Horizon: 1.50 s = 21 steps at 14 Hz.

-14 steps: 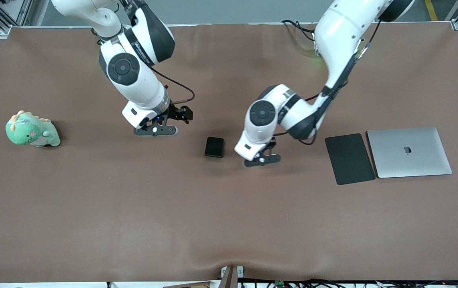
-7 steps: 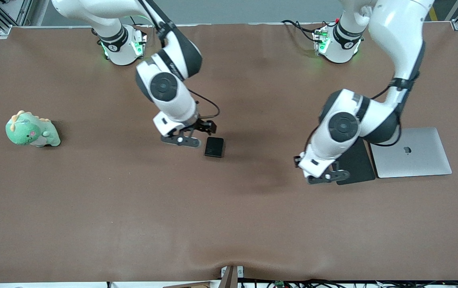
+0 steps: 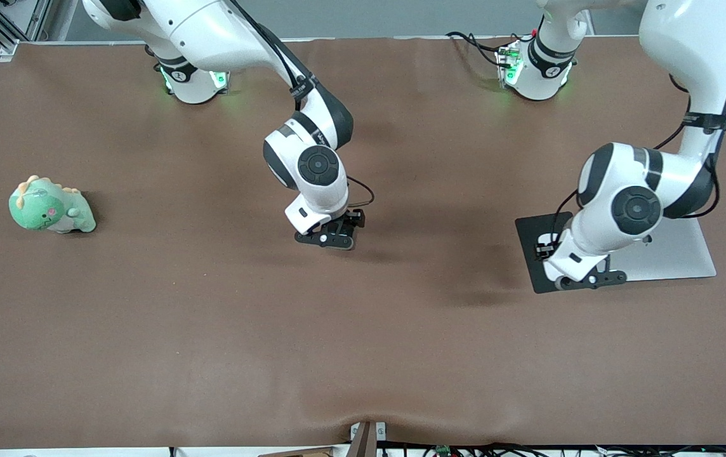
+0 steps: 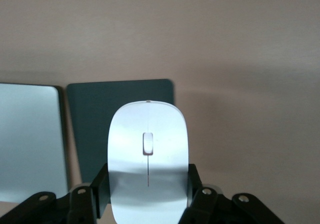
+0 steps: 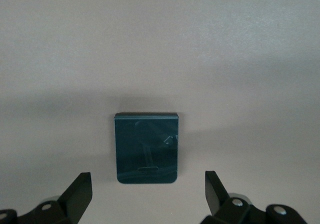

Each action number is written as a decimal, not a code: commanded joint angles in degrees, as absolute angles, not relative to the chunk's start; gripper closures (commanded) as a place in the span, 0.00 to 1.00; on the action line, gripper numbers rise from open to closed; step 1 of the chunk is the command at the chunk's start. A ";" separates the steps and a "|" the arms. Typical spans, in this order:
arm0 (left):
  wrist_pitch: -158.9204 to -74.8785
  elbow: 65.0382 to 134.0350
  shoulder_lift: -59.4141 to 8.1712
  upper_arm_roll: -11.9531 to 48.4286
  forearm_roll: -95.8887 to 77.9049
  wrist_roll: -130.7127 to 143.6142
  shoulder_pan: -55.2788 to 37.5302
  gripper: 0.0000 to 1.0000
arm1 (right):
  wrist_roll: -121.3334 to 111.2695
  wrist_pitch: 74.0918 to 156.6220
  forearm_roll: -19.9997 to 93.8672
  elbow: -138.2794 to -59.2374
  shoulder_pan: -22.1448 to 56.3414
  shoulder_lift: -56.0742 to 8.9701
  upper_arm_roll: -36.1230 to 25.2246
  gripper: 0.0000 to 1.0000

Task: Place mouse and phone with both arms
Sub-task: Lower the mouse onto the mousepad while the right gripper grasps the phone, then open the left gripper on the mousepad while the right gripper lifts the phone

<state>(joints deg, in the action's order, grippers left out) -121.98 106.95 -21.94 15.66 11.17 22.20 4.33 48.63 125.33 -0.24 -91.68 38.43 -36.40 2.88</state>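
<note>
My left gripper (image 3: 582, 278) hangs over the mouse pad's edge nearest the front camera. In the left wrist view it (image 4: 148, 186) is shut on the white mouse (image 4: 148, 149), one finger on each side. The mouse is partly hidden under the hand in the front view. My right gripper (image 3: 331, 238) is low over the table's middle, above the phone. In the right wrist view it (image 5: 147, 194) is open, with the black phone (image 5: 146, 148) flat on the brown cloth just ahead of the fingertips (image 5: 80, 189). The phone is covered by the hand in the front view.
A flat black mouse pad (image 3: 535, 244) lies beside a closed silver laptop (image 3: 686, 251) toward the left arm's end; both show in the left wrist view, the pad (image 4: 95, 124) and the laptop (image 4: 30, 139). A green plush dinosaur (image 3: 51, 206) sits toward the right arm's end.
My right gripper moved toward the left arm's end and came over the phone. My left gripper, holding the mouse, swung from the table's middle to over the mouse pad.
</note>
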 commanded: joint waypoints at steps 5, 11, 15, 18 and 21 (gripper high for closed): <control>-127.51 115.92 -17.93 16.52 12.22 21.09 10.28 0.67 | 56.42 127.35 -3.69 -87.37 40.43 -42.18 2.20 0.00; -141.84 122.95 -21.00 16.44 12.13 21.09 11.33 0.66 | 60.20 129.54 -7.65 -86.40 40.87 -45.52 2.29 0.00; -145.54 123.31 -23.90 16.35 12.13 19.17 11.86 0.67 | 60.47 130.78 -7.65 -86.31 40.87 -46.41 2.20 0.00; -146.34 123.31 -25.13 16.44 12.13 16.80 12.57 0.66 | 60.56 130.96 -8.52 -86.31 40.69 -46.93 2.11 0.00; -146.34 123.22 -25.57 16.52 12.13 13.62 13.88 0.65 | 60.56 131.66 -8.70 -86.31 40.52 -47.28 2.11 0.00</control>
<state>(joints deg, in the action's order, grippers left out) -145.50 122.85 -25.66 15.80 11.18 15.01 12.29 59.04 131.22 -7.07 -87.84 40.17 -45.89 2.39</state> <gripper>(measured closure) 0.374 0.000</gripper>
